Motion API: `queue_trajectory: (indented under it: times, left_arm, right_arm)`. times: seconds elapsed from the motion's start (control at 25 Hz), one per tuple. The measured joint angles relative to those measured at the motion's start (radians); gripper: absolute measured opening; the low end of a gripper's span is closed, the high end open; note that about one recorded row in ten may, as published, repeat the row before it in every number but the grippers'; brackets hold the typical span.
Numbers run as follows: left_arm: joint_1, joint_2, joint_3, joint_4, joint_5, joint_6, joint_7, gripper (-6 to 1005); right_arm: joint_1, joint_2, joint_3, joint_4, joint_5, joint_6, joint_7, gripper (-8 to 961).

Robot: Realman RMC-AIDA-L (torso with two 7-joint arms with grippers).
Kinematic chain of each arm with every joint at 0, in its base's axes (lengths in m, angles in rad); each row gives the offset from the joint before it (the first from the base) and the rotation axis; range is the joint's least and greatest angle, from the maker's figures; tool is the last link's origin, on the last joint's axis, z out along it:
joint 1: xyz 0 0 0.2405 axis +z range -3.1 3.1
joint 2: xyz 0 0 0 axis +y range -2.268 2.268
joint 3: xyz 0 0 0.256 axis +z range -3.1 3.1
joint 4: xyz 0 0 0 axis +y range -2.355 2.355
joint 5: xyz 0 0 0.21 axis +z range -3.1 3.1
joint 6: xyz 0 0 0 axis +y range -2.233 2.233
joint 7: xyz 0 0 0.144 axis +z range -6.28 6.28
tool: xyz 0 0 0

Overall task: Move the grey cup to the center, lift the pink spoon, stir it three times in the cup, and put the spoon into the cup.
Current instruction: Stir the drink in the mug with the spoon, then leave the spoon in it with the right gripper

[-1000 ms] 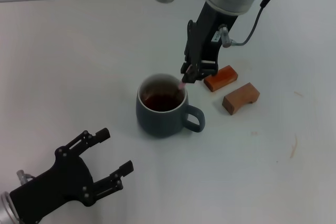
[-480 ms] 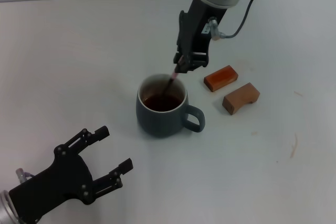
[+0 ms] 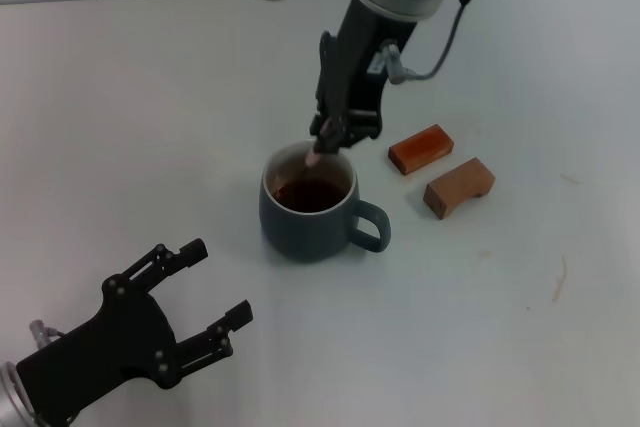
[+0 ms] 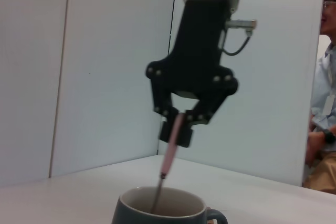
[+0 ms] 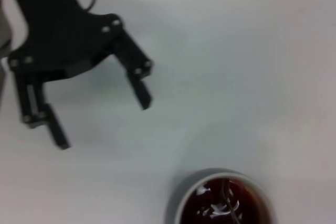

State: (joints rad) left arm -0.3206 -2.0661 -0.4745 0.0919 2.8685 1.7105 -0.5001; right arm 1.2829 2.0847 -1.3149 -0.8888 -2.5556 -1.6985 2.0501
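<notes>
Resting low at the near left corner of the plain white tabletop, the black left gripper has its fingers spread wide with nothing between them, and bare surface lies all around it. Beyond it, near the table's middle, stands the squat dark blue-grey ceramic cup, its loop handle turned toward the right side and dark reddish-brown liquid inside its white interior. Bare table surrounds the cup on its left and near sides. Just past the handle, to the right, two small brown wooden blocks lie close together, apart from the cup. Above the cup's far rim, the black right gripper pinches the pale pink handle of the slim metal-necked spoon, whose lower end dips into the cup. Farther back, white wall panels close the room.
</notes>
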Motion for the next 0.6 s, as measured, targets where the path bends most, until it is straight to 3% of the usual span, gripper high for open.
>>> queue_trajectory:
  times: [0.36, 0.6]
  left_arm:
    - [0.0, 0.0, 0.0, -0.002, 0.0, -0.002, 0.0, 842]
    - [0.0, 0.001, 0.001, -0.002, 0.0, -0.005, 0.0, 842]
  right_arm:
    - [0.007, 0.0, -0.056, 0.01, -0.071, 0.004, 0.056, 130]
    - [0.007, -0.001, -0.059, 0.005, 0.031, -0.033, 0.024, 134]
